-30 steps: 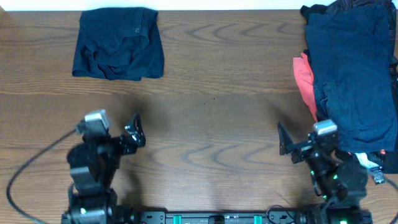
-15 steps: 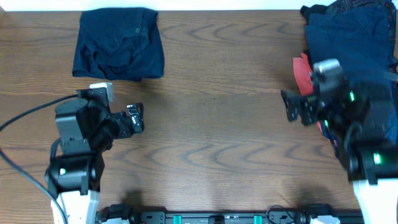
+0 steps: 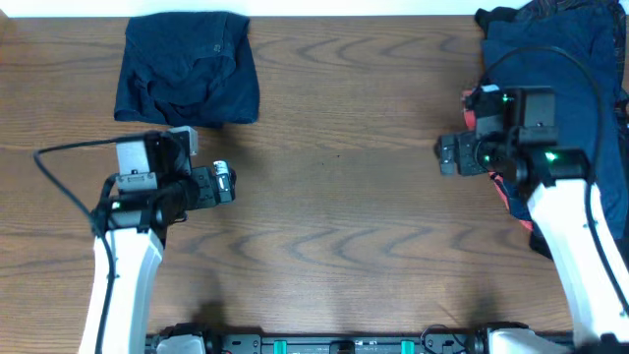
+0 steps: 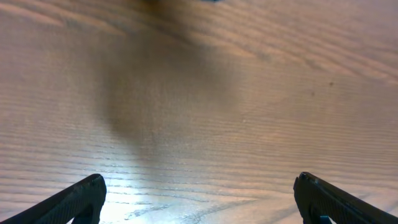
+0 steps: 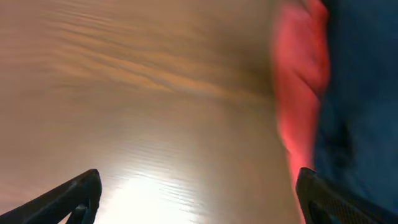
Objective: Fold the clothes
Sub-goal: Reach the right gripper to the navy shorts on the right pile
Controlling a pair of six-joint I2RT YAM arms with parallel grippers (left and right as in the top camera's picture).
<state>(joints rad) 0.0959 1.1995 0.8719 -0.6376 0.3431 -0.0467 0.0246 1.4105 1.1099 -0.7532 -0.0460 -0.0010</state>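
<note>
- The left arm (image 3: 123, 265) rises from the near edge, wrist bent, and the left gripper (image 3: 224, 183) points inward with its jaws spread wide.
- The right arm (image 3: 575, 236) mirrors it, and the right gripper (image 3: 444, 157) points inward, jaws also wide apart.

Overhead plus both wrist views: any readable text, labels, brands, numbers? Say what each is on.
No readable text in any view.
On the folded navy shorts: a tiny speck that may be a label, too small to read.
On the pile of clothes at the right: no print visible.
On the right arm: green lights only, no legible lettering.
Wrist views: blurred table and fabric, nothing written.
</note>
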